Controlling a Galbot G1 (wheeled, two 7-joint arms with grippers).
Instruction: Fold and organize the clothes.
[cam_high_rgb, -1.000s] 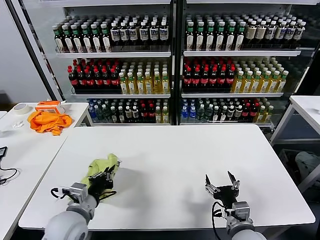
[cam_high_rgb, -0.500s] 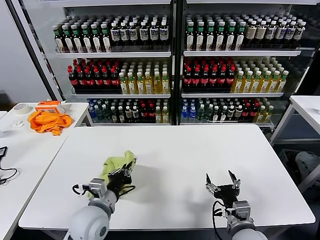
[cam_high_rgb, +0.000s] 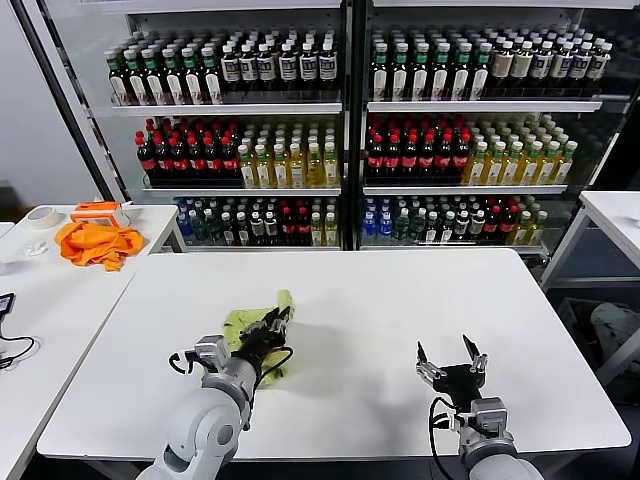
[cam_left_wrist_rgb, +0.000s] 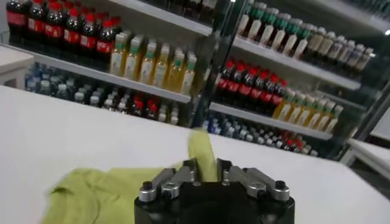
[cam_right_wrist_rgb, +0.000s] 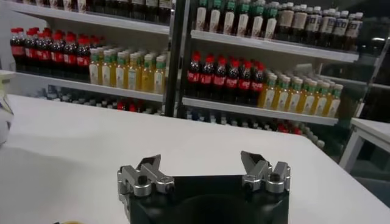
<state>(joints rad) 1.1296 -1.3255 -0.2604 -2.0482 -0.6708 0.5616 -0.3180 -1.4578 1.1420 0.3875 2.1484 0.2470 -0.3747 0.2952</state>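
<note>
The lime yellow-green T-shirt (cam_high_rgb: 250, 323) lies bunched on the white table (cam_high_rgb: 380, 300), left of the middle. My left gripper (cam_high_rgb: 276, 322) is opening and letting go of a raised fold of it; in the left wrist view the cloth (cam_left_wrist_rgb: 91, 192) runs up between the slightly open jaws of the left gripper (cam_left_wrist_rgb: 206, 167). My right gripper (cam_high_rgb: 450, 357) is open and empty, low over the table near its front right. The right wrist view shows the right gripper (cam_right_wrist_rgb: 204, 167) with only bare table between its jaws.
An orange cloth (cam_high_rgb: 97, 243), an orange box (cam_high_rgb: 98, 211) and a tape roll (cam_high_rgb: 42, 217) lie on the side table at the far left. A drinks cooler (cam_high_rgb: 345, 120) full of bottles stands behind the table. Another table edge (cam_high_rgb: 612, 215) is at the right.
My left gripper has moved right and away from me across the table, dragging the T-shirt with it. My right gripper has barely moved.
</note>
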